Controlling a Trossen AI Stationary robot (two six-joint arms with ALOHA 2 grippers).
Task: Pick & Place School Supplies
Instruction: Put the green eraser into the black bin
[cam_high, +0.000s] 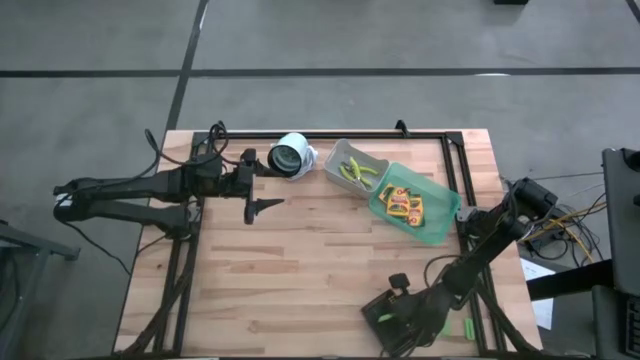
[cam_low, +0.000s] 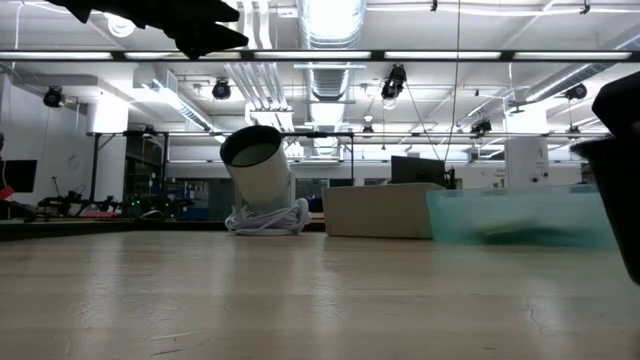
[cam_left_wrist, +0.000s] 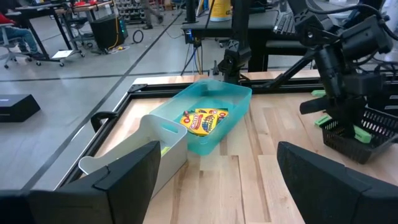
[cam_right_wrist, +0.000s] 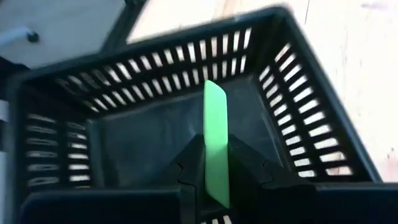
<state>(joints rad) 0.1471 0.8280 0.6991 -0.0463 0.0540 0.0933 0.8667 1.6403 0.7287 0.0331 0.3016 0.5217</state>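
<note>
My right gripper (cam_high: 402, 300) hangs over a dark slotted basket (cam_high: 392, 320) at the table's near right and is shut on a flat bright green block (cam_right_wrist: 216, 134). Another green block (cam_high: 467, 327) lies on the table right of the basket. Yellow packs (cam_high: 405, 203) lie in a green bin (cam_high: 440, 225), and lime-green-handled pliers (cam_high: 357, 172) lie in a grey bin (cam_high: 337, 160). My left gripper (cam_high: 256, 184) waits open at the far left, above the table, holding nothing. My right gripper pinches the green block's two flat faces (cam_right_wrist: 216, 165) between its two fingers, at the block's end nearest the wrist. The fingers slant down into the basket (cam_right_wrist: 143, 137). The block sticks out beyond the fingertips along their line, clear of the basket's floor.
A white cylinder (cam_high: 291, 155) lies tilted at the far side, beside the left gripper. A black frame (cam_high: 430, 134) runs along the table's far and side edges. Bare wood (cam_high: 300, 270) spreads across the middle and near left.
</note>
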